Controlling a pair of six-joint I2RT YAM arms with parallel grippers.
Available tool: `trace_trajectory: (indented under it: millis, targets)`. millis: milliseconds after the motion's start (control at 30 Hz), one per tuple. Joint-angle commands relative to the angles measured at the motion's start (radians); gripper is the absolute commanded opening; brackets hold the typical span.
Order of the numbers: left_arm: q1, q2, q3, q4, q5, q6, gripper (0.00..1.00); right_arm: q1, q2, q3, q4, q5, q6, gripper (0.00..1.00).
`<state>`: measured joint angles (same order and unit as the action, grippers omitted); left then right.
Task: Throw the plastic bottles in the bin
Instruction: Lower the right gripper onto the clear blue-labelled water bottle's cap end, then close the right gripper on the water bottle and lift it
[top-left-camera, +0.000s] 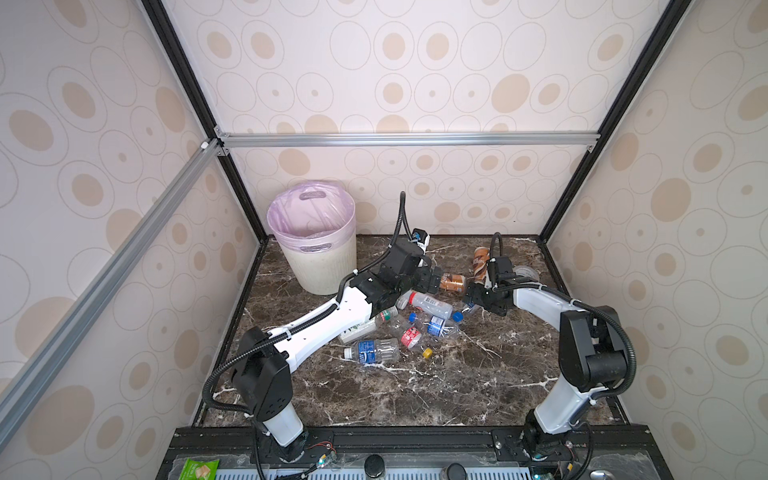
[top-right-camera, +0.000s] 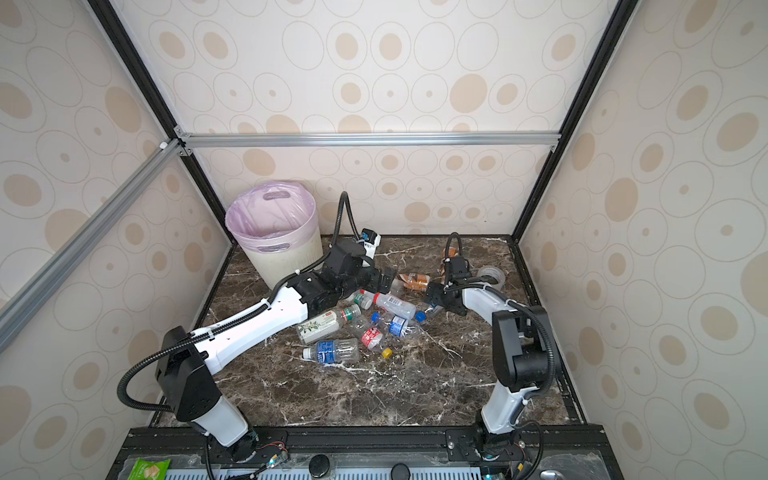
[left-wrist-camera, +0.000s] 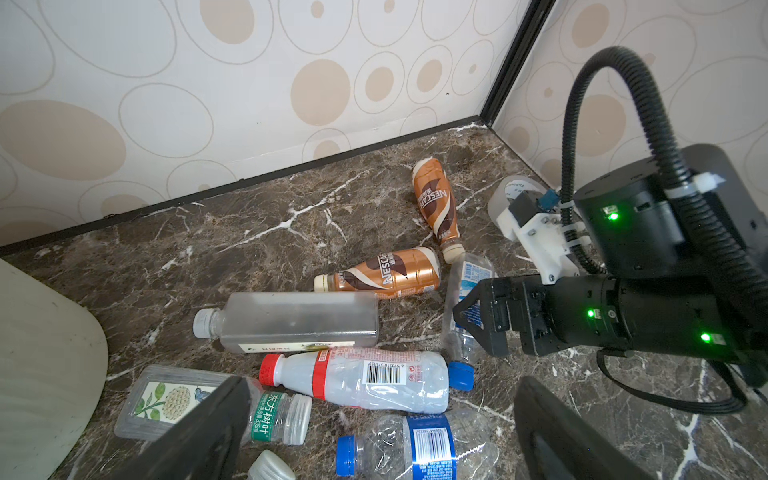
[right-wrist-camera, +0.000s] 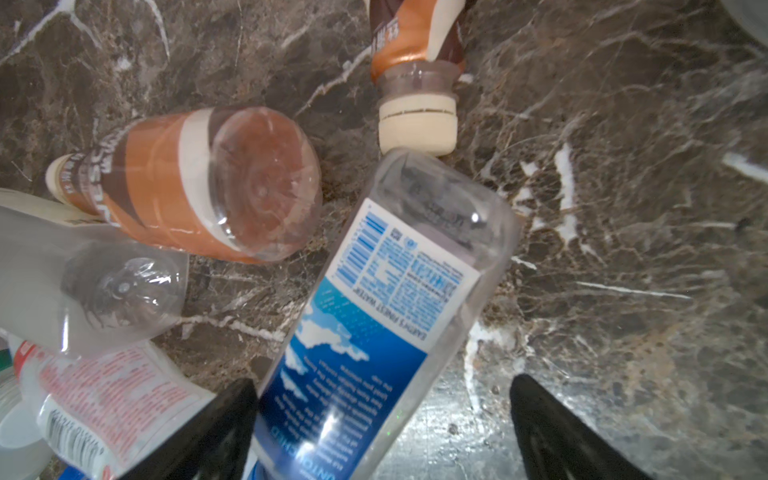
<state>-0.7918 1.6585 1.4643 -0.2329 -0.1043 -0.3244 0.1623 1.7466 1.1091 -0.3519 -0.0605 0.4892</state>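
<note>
Several plastic bottles (top-left-camera: 428, 305) lie in a heap on the marble floor, right of the bin (top-left-camera: 328, 270) with its pink liner. My left gripper (left-wrist-camera: 382, 392) hangs open over the heap, above a red-capped clear bottle (left-wrist-camera: 365, 380) and a blue-capped one (left-wrist-camera: 415, 449). Two brown bottles (left-wrist-camera: 386, 274) lie just beyond. My right gripper (right-wrist-camera: 384, 386) is open and low over the floor. A clear bottle with a blue label (right-wrist-camera: 386, 299) lies between its fingers, close against one finger (right-wrist-camera: 216, 419) and clear of the other. In both top views the grippers (top-left-camera: 434, 280) (top-right-camera: 432, 297) face each other.
A clear tape roll (top-left-camera: 525, 272) stands behind the right wrist near the far right wall. The bin's side (left-wrist-camera: 41, 353) is close to the left arm. Patterned walls close three sides. A green packet (top-left-camera: 197, 469) lies on the front ledge.
</note>
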Motion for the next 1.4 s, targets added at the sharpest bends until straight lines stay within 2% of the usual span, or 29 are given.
trace_trajectory:
  millis: [0,300,533,800,1367]
  targets:
    - [-0.006,0.013,0.033,0.007,0.002,0.022,0.99,0.003,0.026,0.032,0.002,0.001,0.001,0.96]
    - [-0.006,0.027,0.033,0.006,-0.002,0.030,0.99,0.000,0.043,0.032,-0.003,0.020,-0.016,0.85]
    - [-0.006,0.044,0.041,0.014,0.014,0.021,0.99,-0.016,0.034,0.017,-0.014,0.028,-0.035,0.70]
    - [-0.006,0.023,0.022,0.014,0.009,0.011,0.99,-0.036,0.023,-0.008,-0.012,0.008,-0.051,0.59]
    - [-0.005,-0.068,-0.051,0.018,-0.012,-0.008,0.99,-0.037,0.040,-0.030,-0.041,0.009,-0.076,0.64]
